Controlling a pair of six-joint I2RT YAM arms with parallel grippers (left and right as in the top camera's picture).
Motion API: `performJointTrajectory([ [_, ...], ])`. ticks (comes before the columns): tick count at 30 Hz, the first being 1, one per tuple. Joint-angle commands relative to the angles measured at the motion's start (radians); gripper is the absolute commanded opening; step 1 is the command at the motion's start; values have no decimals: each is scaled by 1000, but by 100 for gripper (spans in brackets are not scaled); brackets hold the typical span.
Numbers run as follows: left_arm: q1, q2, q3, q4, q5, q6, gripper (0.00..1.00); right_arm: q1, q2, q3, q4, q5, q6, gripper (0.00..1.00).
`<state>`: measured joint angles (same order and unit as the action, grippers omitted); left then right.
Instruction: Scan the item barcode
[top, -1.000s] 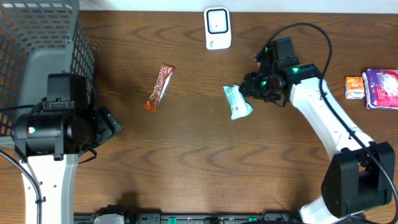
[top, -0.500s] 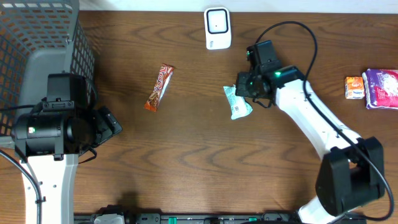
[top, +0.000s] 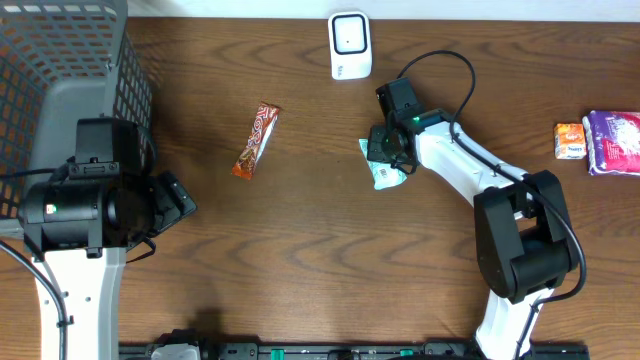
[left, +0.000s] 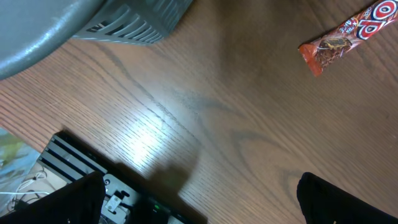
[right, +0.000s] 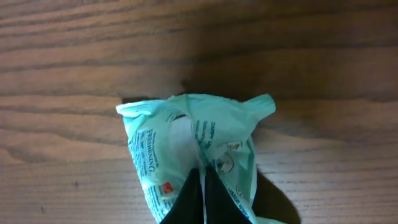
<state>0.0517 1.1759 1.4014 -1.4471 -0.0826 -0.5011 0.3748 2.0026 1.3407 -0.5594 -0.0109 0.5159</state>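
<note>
At six o'clock from the scanner (top: 350, 45), my right gripper (right: 203, 182) pinches the green packet (right: 166, 144) at its bunched middle; it looks soft, light, crinkly.

A grey plastic mesh basket (top: 40, 50) stands at the left edge of the brown wooden table (top: 300, 260). An orange-red foil candy bar (top: 256, 141) lies flat, apart from it. A small orange packet (top: 569, 140) lies just beside a purple pouch (top: 613, 142) at the right edge.
</note>
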Motion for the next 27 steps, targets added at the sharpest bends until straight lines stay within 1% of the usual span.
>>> performJointTrajectory([
  [1, 5, -1, 0, -4, -15, -9, 98, 3, 52, -7, -9, 2, 15, 1],
  [7, 5, -1, 0, -4, -15, -10, 98, 3, -36, 6, -66, 2, 14, 1],
  [10, 5, -1, 0, -4, -15, -10, 98, 5, -106, 6, -95, 1, -5, 8],
  [12, 5, -1, 0, -4, -15, -9, 98, 11, -139, 6, -112, 1, -9, 10],
  [17, 5, -1, 0, -4, -15, -9, 98, 20, -151, 6, -119, 1, -8, 8],
  [21, 5, -1, 0, -4, -15, -10, 98, 19, -151, 5, -122, 1, -8, 2],
  [27, 5, -1, 0, -4, -16, -10, 98, 20, -150, 1, -165, 1, 24, 1],
])
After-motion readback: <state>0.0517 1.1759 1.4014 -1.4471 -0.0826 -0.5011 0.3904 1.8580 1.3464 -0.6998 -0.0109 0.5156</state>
